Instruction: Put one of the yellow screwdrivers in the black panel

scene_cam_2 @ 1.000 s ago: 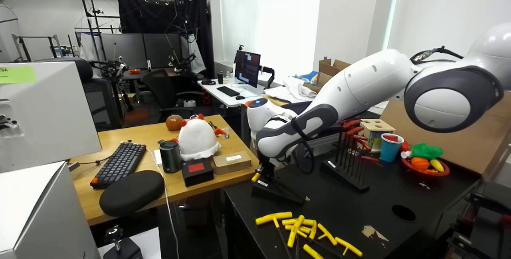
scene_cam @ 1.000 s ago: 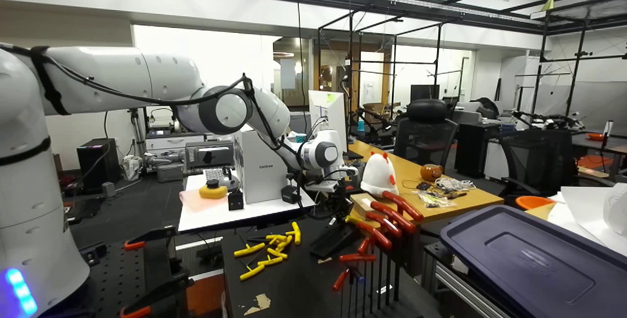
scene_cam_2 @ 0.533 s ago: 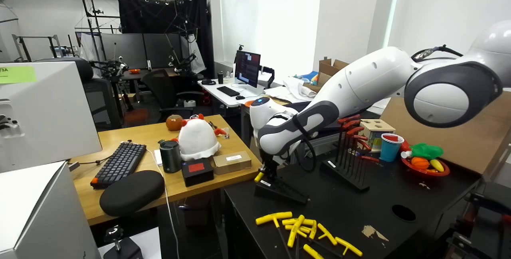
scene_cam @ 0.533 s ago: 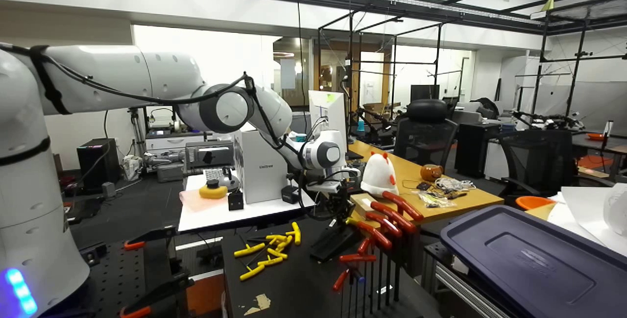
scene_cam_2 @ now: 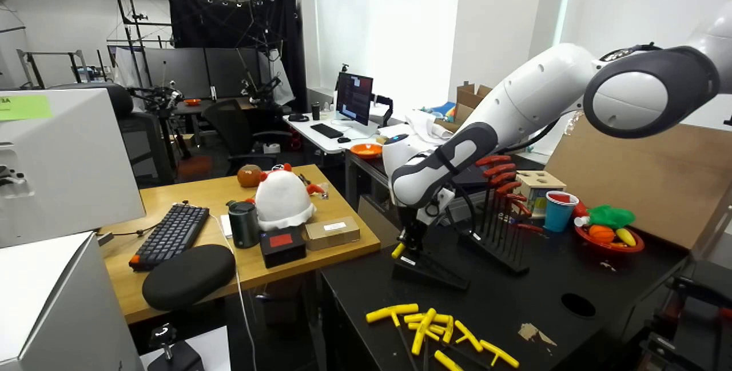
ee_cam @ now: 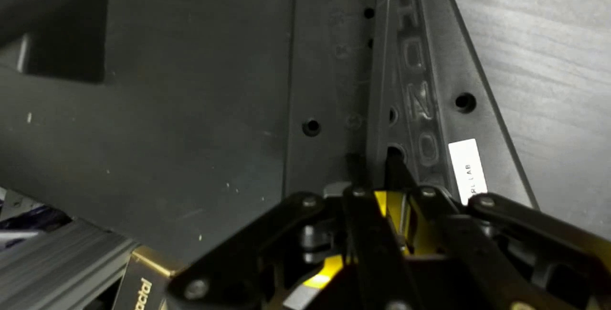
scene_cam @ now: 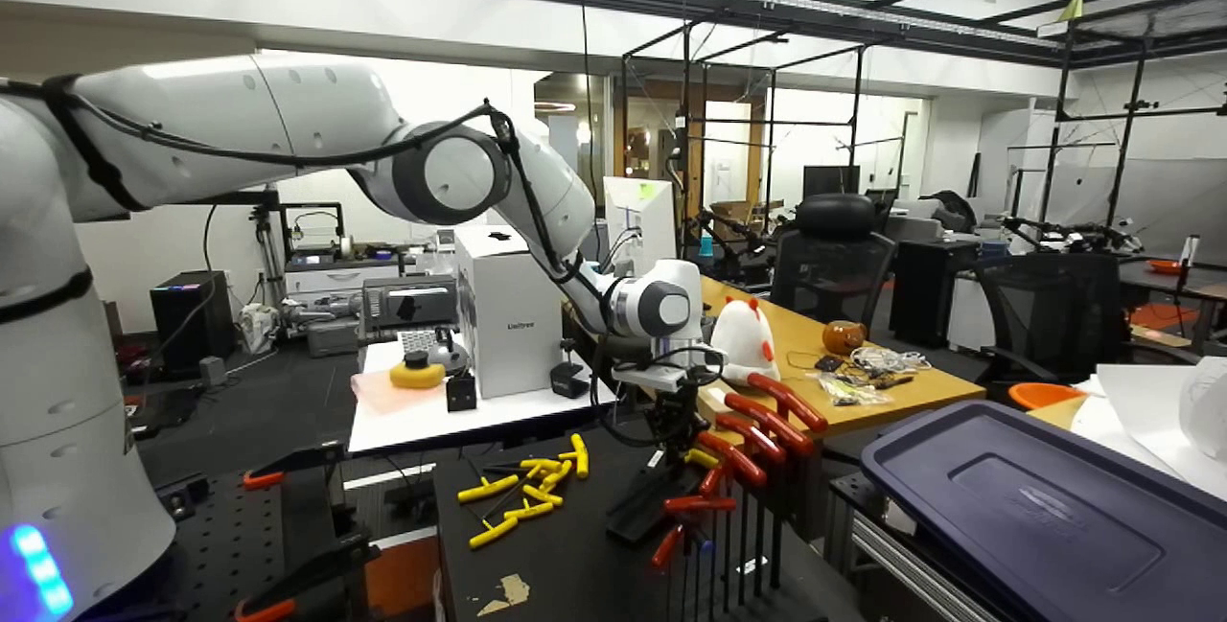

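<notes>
1. The yellow screwdriver is at the end of the small black panel, which I take to be the one meant. The fingers stand narrow, gripping its handle. It seems to enter a hole there; how deep, I can't tell.
2. Compared with a second ago, the panel itself has shifted: in both exterior views it sits farther from the corner of the bench by the wooden desk, nearer the rack of red-handled tools.
3. It travels with the fingers, so I'd judge the screwdriver caught in it and only the release left; hanging on may drag it farther.
4. Raised letters on the panel run O, N, D, H away from the fingers. Its white label shows "RL LAB", partly hidden.
5. Beyond the bench edge, a dark box shows "actal", cut off.
6. Farther out, a white box reads "Unitree"; a green note ends in "3A".
</notes>
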